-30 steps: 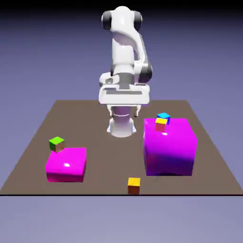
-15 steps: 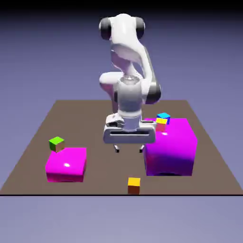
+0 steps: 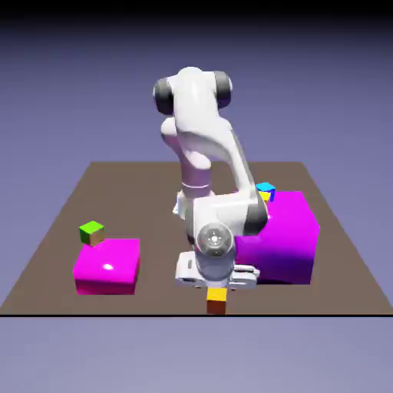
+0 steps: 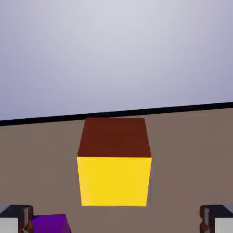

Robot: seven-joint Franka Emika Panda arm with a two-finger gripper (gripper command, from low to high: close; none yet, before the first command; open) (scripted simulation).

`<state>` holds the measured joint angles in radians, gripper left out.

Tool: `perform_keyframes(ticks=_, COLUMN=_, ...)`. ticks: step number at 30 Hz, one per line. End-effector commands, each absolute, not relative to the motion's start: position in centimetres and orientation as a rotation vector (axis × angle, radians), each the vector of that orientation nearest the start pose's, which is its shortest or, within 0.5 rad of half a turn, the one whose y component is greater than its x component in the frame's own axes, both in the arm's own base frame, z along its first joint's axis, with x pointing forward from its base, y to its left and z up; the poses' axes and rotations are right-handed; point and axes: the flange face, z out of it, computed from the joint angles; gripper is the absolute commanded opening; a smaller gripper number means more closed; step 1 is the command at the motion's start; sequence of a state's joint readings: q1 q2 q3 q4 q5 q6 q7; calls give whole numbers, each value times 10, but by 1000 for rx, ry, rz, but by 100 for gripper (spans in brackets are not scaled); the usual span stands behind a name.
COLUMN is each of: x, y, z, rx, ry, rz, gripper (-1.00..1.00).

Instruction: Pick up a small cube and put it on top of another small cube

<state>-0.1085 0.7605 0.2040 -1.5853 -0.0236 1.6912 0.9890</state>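
The small cube [image 3: 216,301], orange-yellow on top with brown-orange sides, lies near the table's front edge, its top partly hidden by my hand. My gripper [image 3: 216,288] hangs directly over it. In the hand view the small cube [image 4: 114,179] fills the middle, ahead of my open gripper [image 4: 116,220]. Both fingertips [image 4: 16,218] stand wide apart at the bottom corners, touching nothing. Another small cube [image 3: 91,231], green-topped, rests at the exterior view's left, on the low magenta block [image 3: 107,265].
A tall magenta block [image 3: 288,234] stands just to the exterior view's right of my hand, with a blue-topped cube [image 3: 265,188] on its far corner. The table's front edge [image 3: 307,314] runs close behind the small cube. A purple patch [image 4: 48,224] shows beside one fingertip.
The arm has swung forward and down, from the table's middle to just above the orange-yellow cube. The jaws have stayed wide. No cube has moved.
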Motion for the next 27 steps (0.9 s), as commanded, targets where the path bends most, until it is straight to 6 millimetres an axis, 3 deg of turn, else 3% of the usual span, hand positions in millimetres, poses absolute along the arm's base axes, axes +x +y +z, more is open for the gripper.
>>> perform_keyframes(ticks=1, x=615, y=46, z=165, rx=-2885, ry=1378, rz=1019, gripper=0)
perform_keyframes(ticks=5, x=585, y=49, z=105, rx=-2885, ry=1378, rz=1019, gripper=0)
perform_keyframes(ticks=6, x=585, y=49, z=105, rx=-2885, ry=1378, rz=1019, gripper=-100)
perform_keyframes(ticks=7, x=585, y=49, z=105, rx=-2885, ry=1378, rz=1019, gripper=-100)
perform_keyframes(ticks=11, x=614, y=38, z=165, rx=-2875, ry=1399, rz=1024, gripper=-100)
perform_keyframes(ticks=19, x=582, y=-116, z=188, rx=-2604, ry=1804, rz=1097, gripper=-100)
perform_keyframes(ticks=27, x=517, y=-254, z=233, rx=-2221, ry=2130, rz=1094, gripper=-100)
